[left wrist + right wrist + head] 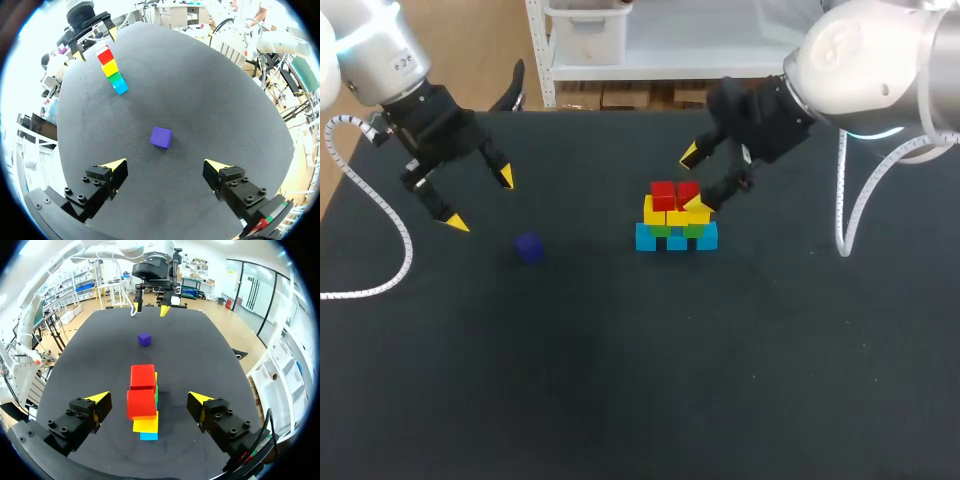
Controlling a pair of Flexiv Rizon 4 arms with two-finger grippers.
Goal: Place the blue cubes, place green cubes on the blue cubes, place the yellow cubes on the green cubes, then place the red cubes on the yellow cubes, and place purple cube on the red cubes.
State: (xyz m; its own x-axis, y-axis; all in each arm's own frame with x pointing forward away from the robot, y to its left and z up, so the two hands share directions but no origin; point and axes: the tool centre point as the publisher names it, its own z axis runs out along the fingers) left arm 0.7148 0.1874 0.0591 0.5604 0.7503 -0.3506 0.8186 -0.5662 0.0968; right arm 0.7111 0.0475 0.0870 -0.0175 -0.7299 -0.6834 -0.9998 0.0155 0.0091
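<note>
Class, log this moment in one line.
stack: red cubes placed | purple cube: loose | left claw: open | right claw: open over stack

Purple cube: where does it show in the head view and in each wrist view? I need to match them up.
Head view: the purple cube lies alone on the table, left of the cube stack, near the left gripper.
Left wrist view: it lies just ahead of the open left gripper, with the cube stack beyond.
Right wrist view: it lies beyond the cube stack, before the left gripper.
Shared landmark: the cube stack.

Open tabletop (pixel 620 380) all round the purple cube (pixel 529 247); only obstacle the block stack (pixel 676 222), well apart.
</note>
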